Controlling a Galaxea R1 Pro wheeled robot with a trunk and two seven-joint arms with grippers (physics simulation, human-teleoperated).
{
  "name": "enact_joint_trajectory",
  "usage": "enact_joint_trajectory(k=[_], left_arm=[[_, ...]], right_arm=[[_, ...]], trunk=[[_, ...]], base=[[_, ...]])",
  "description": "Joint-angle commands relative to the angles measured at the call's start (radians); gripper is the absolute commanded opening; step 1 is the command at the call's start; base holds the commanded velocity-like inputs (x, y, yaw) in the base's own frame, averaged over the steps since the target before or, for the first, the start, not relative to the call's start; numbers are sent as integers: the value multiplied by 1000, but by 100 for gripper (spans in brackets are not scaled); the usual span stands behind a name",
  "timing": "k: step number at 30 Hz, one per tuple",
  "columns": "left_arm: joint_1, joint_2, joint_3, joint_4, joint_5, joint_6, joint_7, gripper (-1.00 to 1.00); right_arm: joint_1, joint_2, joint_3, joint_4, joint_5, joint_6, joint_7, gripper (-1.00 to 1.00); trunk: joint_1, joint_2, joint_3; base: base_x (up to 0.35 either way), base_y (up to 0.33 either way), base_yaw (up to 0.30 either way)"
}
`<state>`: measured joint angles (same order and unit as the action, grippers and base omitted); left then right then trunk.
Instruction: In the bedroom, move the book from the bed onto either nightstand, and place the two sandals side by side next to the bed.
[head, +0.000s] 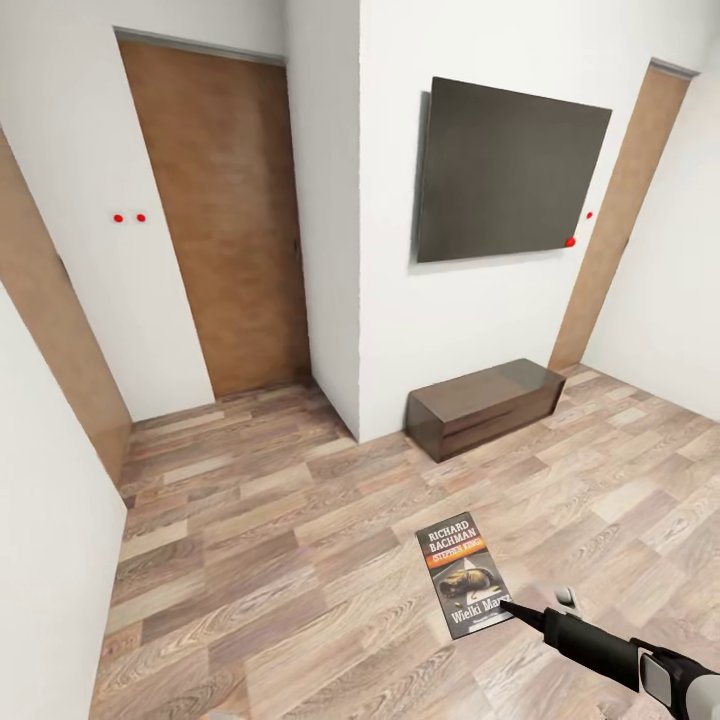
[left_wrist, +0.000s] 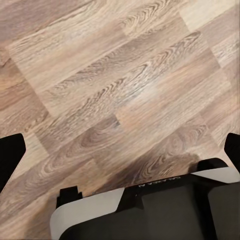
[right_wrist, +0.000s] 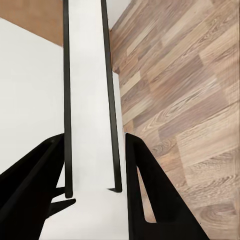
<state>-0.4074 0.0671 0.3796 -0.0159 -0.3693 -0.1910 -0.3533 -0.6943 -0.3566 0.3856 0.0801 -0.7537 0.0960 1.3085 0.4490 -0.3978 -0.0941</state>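
Note:
The book (head: 463, 575) has a dark cover with white "Richard Bachman" text and an orange band. It hangs over the wood floor at the lower right of the head view, gripped at its near corner by my right gripper (head: 510, 608). In the right wrist view the book (right_wrist: 90, 100) stands edge-on, its white pages between dark covers, and my right gripper (right_wrist: 92, 192) is shut on it. My left gripper (left_wrist: 120, 155) is open over bare floor, its dark fingertips (left_wrist: 10, 155) at the picture's sides. The bed, nightstand and sandals are out of view.
A long low dark cabinet (head: 487, 405) stands against the white wall under a wall-mounted dark screen (head: 505, 170). A brown door (head: 225, 220) is at the back left and another (head: 620, 210) at the right. A white wall (head: 45, 520) is close on the left. My base (left_wrist: 150, 210) shows below the left gripper.

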Motion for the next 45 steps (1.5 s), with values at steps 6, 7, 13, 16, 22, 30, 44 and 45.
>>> enact_joint_trajectory(k=[6,7,13,16,22,30,44,45], left_arm=[[-1,0,9,1,-10,-4,-3,100],[-1,0,9,1,-10,-4,-3,100],[-1,0,9,1,-10,-4,-3,100],[-1,0,9,1,-10,-4,-3,100],[-1,0,9,1,-10,-4,-3,100],[-1,0,9,1,-10,-4,-3,100],[-1,0,9,1,-10,-4,-3,100],[-1,0,9,1,-10,-4,-3,100]], right_arm=[[-2,1,2,3,-10,9,7,-100],[-2,1,2,3,-10,9,7,-100],[-2,1,2,3,-10,8,7,-100],[-2,1,3,3,-10,9,8,-100],[-2,1,2,3,-10,8,10,-100],[-2,-1,2,3,-11,8,9,-100],[-2,-2,2,3,-11,8,8,-100],[-2,-2,2,3,-12,8,8,-100]], trunk=[[1,-2,-5],[1,-2,-5],[1,-2,-6],[1,-2,-6],[1,-2,-6],[1,-2,-6],[1,-2,-6],[1,-2,-6]], base=[[222,0,-261],[82,0,-129],[26,0,-41],[1,0,-2],[0,0,-109],[0,0,-267],[43,0,-283],[266,0,-283]])
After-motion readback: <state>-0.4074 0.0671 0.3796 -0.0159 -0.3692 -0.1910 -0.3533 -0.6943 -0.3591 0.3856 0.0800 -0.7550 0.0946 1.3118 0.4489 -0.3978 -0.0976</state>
